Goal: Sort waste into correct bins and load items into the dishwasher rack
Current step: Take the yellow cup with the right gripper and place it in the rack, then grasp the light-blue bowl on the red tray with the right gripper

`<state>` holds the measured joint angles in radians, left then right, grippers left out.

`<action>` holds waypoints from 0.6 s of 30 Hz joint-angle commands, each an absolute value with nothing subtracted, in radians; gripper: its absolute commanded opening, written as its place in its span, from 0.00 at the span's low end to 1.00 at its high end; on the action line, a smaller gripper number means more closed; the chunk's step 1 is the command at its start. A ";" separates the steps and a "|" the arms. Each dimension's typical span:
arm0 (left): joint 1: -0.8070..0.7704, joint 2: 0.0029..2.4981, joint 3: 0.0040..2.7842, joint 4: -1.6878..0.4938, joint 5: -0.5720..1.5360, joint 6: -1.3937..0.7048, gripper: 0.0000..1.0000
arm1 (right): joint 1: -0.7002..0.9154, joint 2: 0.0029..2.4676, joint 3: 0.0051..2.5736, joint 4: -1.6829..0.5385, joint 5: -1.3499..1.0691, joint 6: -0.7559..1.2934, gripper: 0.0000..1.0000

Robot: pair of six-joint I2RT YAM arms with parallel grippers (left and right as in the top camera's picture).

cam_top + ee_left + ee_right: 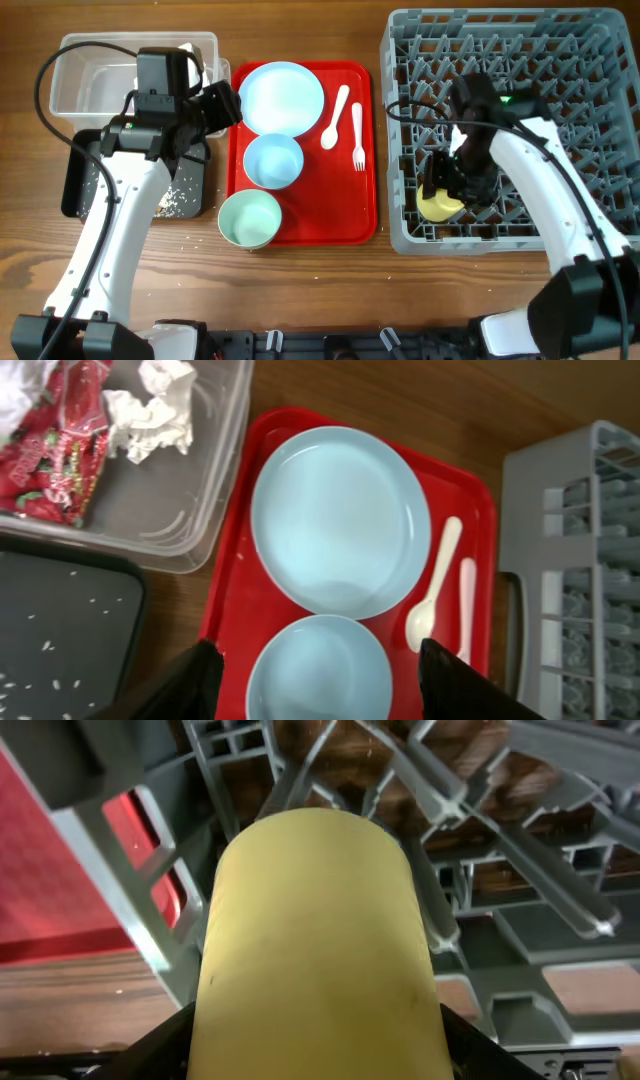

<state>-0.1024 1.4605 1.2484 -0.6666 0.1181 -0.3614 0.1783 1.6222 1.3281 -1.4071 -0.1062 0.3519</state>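
Overhead, we read the scene outward from the red tray [350, 205]. Left of it at the back sits the clear tub [85, 85], and the left wrist view shows the red wrapper [50, 455] and the crumpled tissue [155, 410] inside it. Left of the tray at the front lies the black tray [75, 185], with pale food scraps [182, 198] scattered in it. The left end effector [222, 104] hovers over the red tray's left rim, spread wide and holding nothing. On the red tray we count the light blue plate [281, 97], pale blue bowl [273, 160], mint green bowl [249, 219], white spoon [334, 118] and fork [357, 135], none loaded yet. Right of the red tray stands the dishwasher rack [590, 60]. The right end effector [448, 195] is down in the rack's corner nearest the tray, closed around the yellow cup [440, 207], with pegs close around it. We judge the step in hand to be seating that cup. To do it well, we would lower it into one cell between pegs rather than across a rib and confirm it rests there before letting go. We would then open only enough to free it and lift straight up so nothing snags. Which way its mouth faces we cannot tell.
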 commanded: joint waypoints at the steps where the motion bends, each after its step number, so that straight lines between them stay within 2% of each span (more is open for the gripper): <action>1: -0.096 1.452 1.259 -0.686 0.054 -0.344 0.65 | 0.188 1.677 1.314 -1.402 -0.086 0.366 0.59; 4: -0.096 1.452 1.259 -0.700 0.050 -0.344 0.66 | 0.194 1.707 1.314 -1.387 -0.090 0.366 0.64; 10: -0.096 1.452 1.259 -0.702 0.050 -0.344 0.67 | 0.193 1.719 1.315 -1.334 -0.098 0.367 0.83; 15: -0.096 1.452 1.259 -0.701 0.050 -0.344 0.70 | 0.193 1.716 1.395 -1.321 -0.152 0.366 0.83; 18: -0.096 1.452 1.259 -0.701 0.050 -0.344 0.74 | 0.194 1.709 1.526 -1.351 -0.151 0.340 0.82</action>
<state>-0.1024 1.4605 1.2484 -0.7002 0.0704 -0.3557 0.1875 1.7077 1.3956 -1.3350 -0.1314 0.3618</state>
